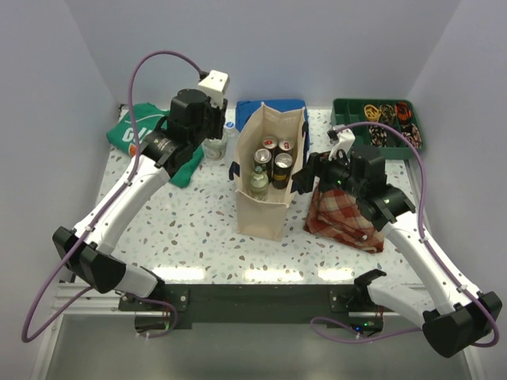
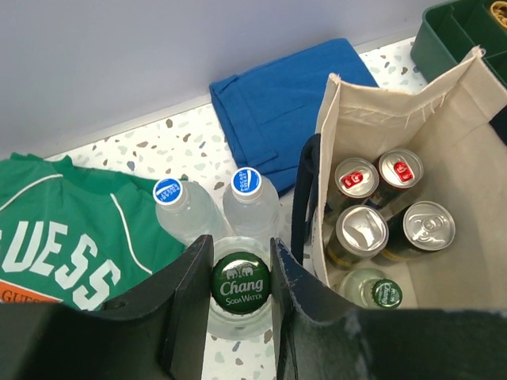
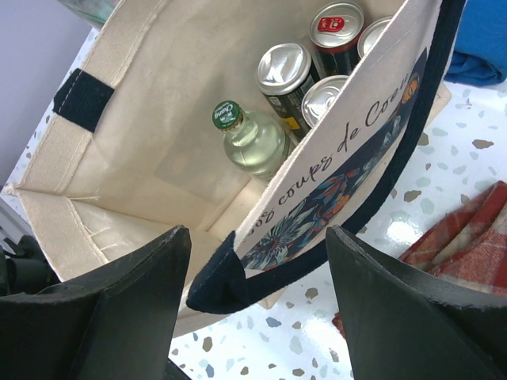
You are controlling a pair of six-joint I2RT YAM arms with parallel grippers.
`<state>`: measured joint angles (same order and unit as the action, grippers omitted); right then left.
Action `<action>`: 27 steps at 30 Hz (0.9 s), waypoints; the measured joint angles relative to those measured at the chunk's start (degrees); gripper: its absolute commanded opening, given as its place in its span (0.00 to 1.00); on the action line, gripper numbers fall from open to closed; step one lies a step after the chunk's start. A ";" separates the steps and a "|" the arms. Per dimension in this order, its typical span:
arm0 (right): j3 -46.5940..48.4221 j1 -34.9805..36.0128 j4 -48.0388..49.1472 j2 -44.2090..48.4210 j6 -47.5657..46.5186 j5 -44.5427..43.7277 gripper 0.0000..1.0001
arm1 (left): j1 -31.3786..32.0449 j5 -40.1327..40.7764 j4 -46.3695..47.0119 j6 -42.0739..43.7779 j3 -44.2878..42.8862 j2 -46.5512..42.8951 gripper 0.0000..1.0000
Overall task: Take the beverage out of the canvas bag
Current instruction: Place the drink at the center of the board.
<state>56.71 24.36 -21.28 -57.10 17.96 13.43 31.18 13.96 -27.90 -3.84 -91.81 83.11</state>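
Body of Chang soda water bottle (image 2: 240,283) showing below left gripper (image 2: 240,244), clamped on its cap and neck, outside canvas bag (image 1: 257,210), toward far edge of table (image 1: 182,229). Counted inside bag: four cans (image 2: 363,229), one green-capped bottle (image 3: 252,142), labels largely concealed. Two blue-capped water bottles (image 2: 252,202) seen beside held bottle. Right gripper (image 3: 257,237) spread wide astride bag's right wall.

A speckled white terrazzo table (image 1: 198,214) carries everything. At its far left lies a crumpled green T-shirt with white lettering (image 2: 71,237). A folded blue cloth (image 2: 277,111) lies at the far centre. A dark green plastic tray (image 1: 341,111) of small mixed items sits far right. A red plaid cloth (image 1: 341,222) lies nearer, on the right.
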 measured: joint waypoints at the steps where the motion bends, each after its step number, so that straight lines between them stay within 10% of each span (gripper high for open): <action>1: 0.00 0.00 -0.02 0.00 0.00 0.02 0.73 | -0.15 -0.07 0.66 -0.17 1.31 -0.26 0.00; 27: 0.00 0.00 -0.17 -0.42 -0.04 -0.02 0.73 | -4.17 -1.86 19.89 -5.97 21.66 -2.97 0.00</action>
<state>56.71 24.36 -21.45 -57.52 17.91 13.41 27.00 12.10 -8.01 -9.80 -70.15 80.14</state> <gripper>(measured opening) 0.732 0.358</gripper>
